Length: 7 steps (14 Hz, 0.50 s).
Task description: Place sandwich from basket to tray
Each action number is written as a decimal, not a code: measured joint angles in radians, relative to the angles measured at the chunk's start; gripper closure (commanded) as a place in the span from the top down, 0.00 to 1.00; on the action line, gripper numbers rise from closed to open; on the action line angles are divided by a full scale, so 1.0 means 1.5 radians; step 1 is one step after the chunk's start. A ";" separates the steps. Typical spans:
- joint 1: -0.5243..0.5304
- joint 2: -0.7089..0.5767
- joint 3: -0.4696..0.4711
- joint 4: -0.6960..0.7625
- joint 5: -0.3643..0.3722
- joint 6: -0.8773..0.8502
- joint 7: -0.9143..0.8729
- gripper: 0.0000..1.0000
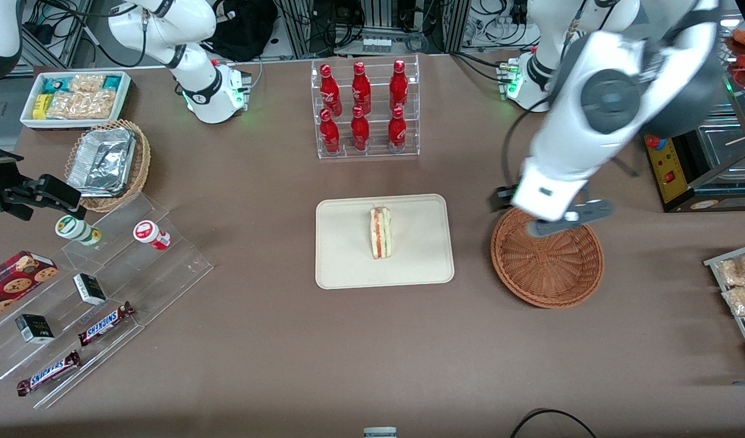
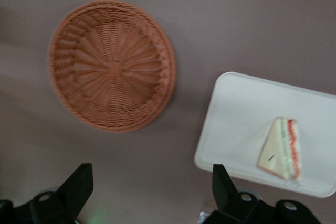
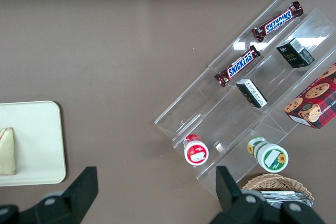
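The sandwich (image 1: 381,232) lies on the cream tray (image 1: 348,267) at the middle of the table, its red and green stripe up. It also shows in the left wrist view (image 2: 281,149) on the tray (image 2: 236,108), and in the right wrist view (image 3: 7,151) on the tray (image 3: 37,145). The reddish-brown wicker basket (image 1: 549,267) stands beside the tray toward the working arm's end, with nothing in it (image 2: 113,66). My left gripper (image 1: 531,216) hangs above the basket's rim farther from the front camera. It is open and holds nothing (image 2: 149,187).
A clear rack of red bottles (image 1: 365,109) stands farther from the front camera than the tray. Acrylic steps with snacks (image 1: 104,286), a tan basket of foil trays (image 1: 108,164) and a white bin (image 1: 74,97) lie toward the parked arm's end. A machine (image 1: 701,164) and snack packets (image 1: 741,286) lie toward the working arm's end.
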 measured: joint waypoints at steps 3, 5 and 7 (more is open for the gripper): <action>0.065 -0.042 0.000 -0.001 0.000 -0.070 0.135 1.00; 0.110 -0.071 0.000 -0.007 0.000 -0.104 0.224 1.00; 0.147 -0.098 0.001 -0.017 0.000 -0.131 0.302 1.00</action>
